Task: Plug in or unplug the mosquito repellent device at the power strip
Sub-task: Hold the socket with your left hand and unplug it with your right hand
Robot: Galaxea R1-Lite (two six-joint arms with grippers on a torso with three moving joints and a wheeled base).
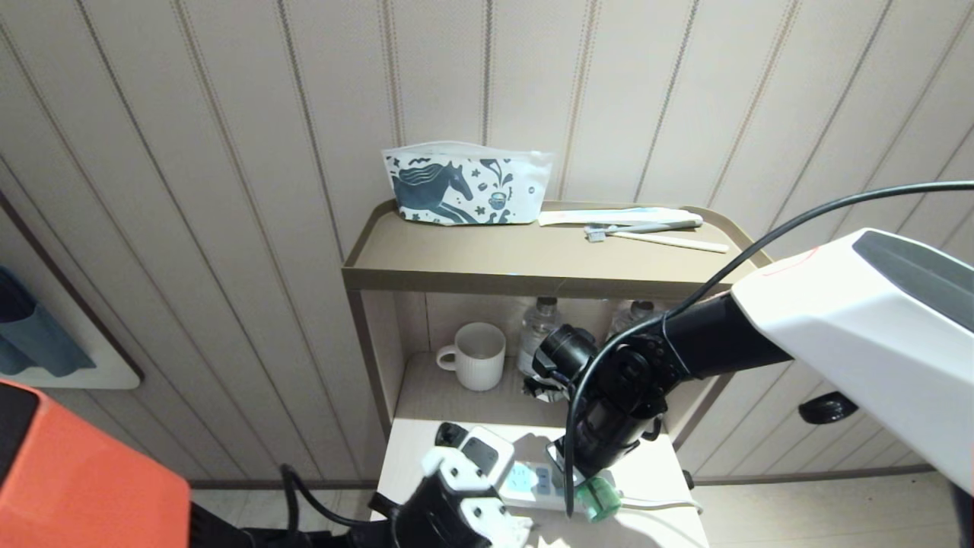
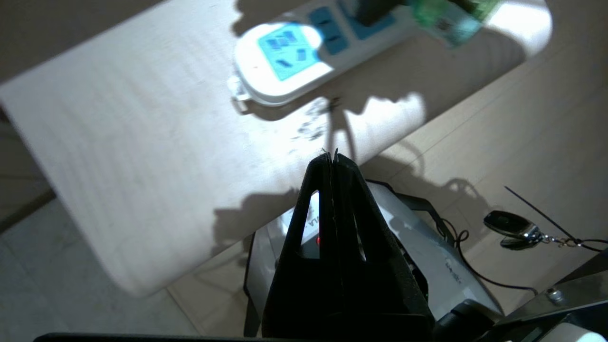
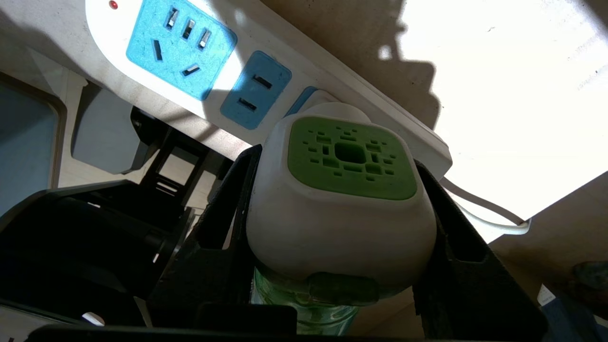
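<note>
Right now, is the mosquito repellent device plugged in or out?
Plugged in: the mosquito repellent device sits against the power strip, its head covering a socket.

Likely home, paneled wall (image 1: 228,152), toiletry pouch (image 1: 466,186), mug (image 1: 474,355)

A horse-print pouch (image 1: 464,186) stands on the bedside shelf unit's (image 1: 533,266) top tier, a toothbrush (image 1: 643,227) lying beside it. Below that tier, a white mug (image 1: 475,355) sits next to two clear water bottles (image 1: 539,327).
</note>
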